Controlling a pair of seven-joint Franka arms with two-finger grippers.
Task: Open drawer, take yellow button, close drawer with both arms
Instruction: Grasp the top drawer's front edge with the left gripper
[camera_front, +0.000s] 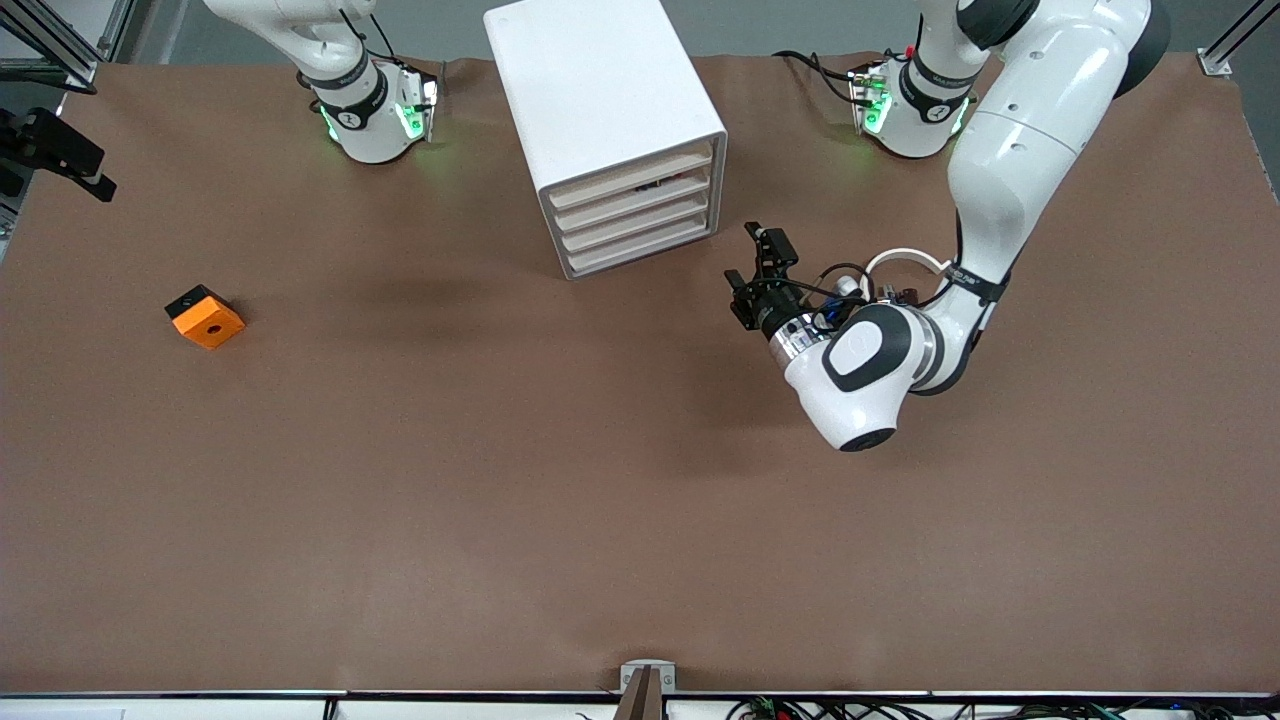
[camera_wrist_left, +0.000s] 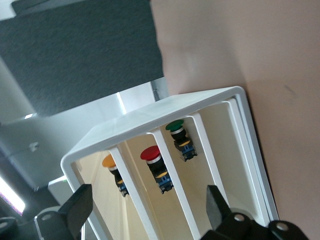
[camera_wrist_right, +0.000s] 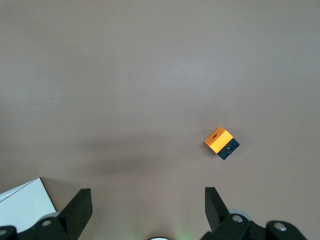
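Note:
The white cabinet (camera_front: 600, 110) stands near the robots' bases at mid table, and all four drawers are shut. The top drawer's cream slat (camera_front: 632, 172) is flush with the others. My left gripper (camera_front: 760, 275) is open and empty, a short way in front of the drawer fronts and apart from them. In the left wrist view (camera_wrist_left: 148, 200) the cabinet front fills the gap between its fingers. The button (camera_wrist_left: 109, 161), orange-capped, sits behind the top slat. My right gripper (camera_wrist_right: 147, 197) is open and empty, high over the table, at the left edge of the front view.
Red-capped (camera_wrist_left: 151, 153) and green-capped (camera_wrist_left: 175, 126) buttons sit in the lower drawers. An orange block with a black hole (camera_front: 205, 317) lies toward the right arm's end and also shows in the right wrist view (camera_wrist_right: 221, 143). A white cable arc (camera_front: 905, 262) rides on the left arm.

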